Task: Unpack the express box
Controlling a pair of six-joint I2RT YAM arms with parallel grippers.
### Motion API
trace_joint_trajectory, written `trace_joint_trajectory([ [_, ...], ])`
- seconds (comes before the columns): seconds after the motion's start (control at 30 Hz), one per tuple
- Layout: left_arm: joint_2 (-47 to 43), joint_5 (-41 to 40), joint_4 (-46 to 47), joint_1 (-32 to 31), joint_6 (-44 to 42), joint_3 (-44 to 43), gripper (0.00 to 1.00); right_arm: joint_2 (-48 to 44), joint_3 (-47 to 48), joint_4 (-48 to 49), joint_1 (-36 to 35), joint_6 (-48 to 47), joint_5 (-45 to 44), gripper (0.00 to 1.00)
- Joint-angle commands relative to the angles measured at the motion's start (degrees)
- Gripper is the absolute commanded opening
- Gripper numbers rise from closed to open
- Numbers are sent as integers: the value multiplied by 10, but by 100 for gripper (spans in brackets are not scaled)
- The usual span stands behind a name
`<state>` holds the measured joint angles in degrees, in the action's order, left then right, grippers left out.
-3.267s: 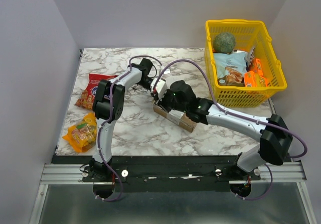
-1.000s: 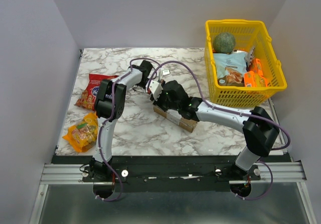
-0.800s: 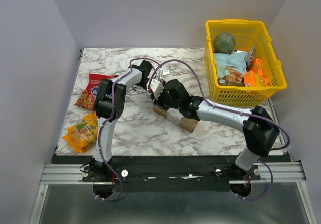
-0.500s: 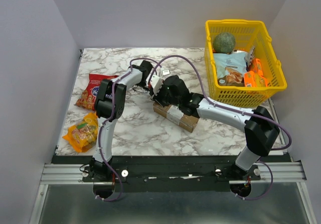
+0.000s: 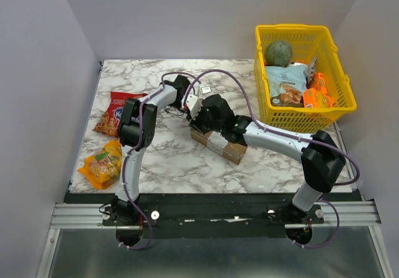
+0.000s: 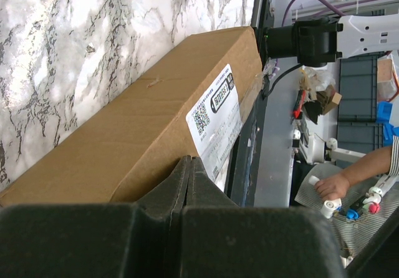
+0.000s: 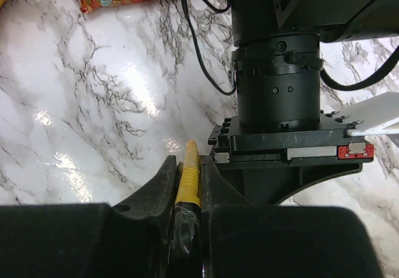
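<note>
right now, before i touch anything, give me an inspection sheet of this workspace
surface: glossy white marble-pattern table
job's things: elongated brown cardboard express box with white label, lying flat mid-table
clutter: red snack bag and orange snack bag at the left edge; filled yellow plastic basket far right
grippers: left gripper shut, tips at the box's labelled end; right gripper shut on a slim yellow tool
cables: purple cable arching above the box
surroundings: plain grey walls; person's hand beyond the table
</note>
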<state>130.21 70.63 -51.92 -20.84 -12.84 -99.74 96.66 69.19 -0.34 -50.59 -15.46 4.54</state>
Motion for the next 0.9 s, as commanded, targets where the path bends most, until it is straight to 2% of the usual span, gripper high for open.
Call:
trace_joint_trajectory([
  [0.0,37,-59,1,-8,-29,3,0,7,13,-19,2,18,-12,1],
  [0.63,41,-58,0,-7,-31,2,0,13,4,-34,1,42,-24,0],
  [0.87,40,-62,-5,-8,-42,2,0,9,17,-78,8,53,-24,0],
])
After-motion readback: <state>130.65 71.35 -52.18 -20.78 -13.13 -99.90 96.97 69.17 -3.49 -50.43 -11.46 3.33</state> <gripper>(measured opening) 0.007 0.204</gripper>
